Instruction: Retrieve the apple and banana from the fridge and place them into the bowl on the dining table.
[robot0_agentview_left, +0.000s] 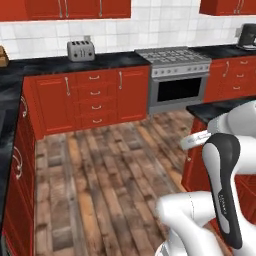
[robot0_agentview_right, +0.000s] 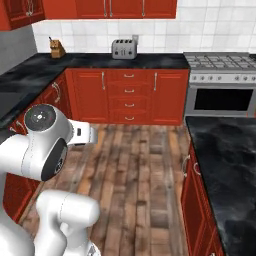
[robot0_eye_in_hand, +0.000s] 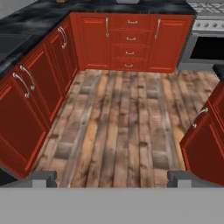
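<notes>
Spread wide and holding nothing, the gripper showed as two dark finger tips at the bottom of the hand view, one at each side, pointing down over bare wooden floor.

Red wall cabinets under a black counter ran along the far wall and down the left side, forming a corner. A steel stove with a dark oven window stood at the right end of that far run. A corner of the dining table, black marble over a red panelled base, came in from the right, its near cabinet door edging the floor in the hand view. The floor between the cabinets and the table lay open.

The arm was folded close over the base, its white links and dark joint low at the right of the left base view; in the right base view the round joint cap sat at the left, the forearm reaching forward.

A grey toaster stood on the far counter in both base views. The right base view added a knife block toward the counter's left end; the left base view added a dark appliance right of the stove.
</notes>
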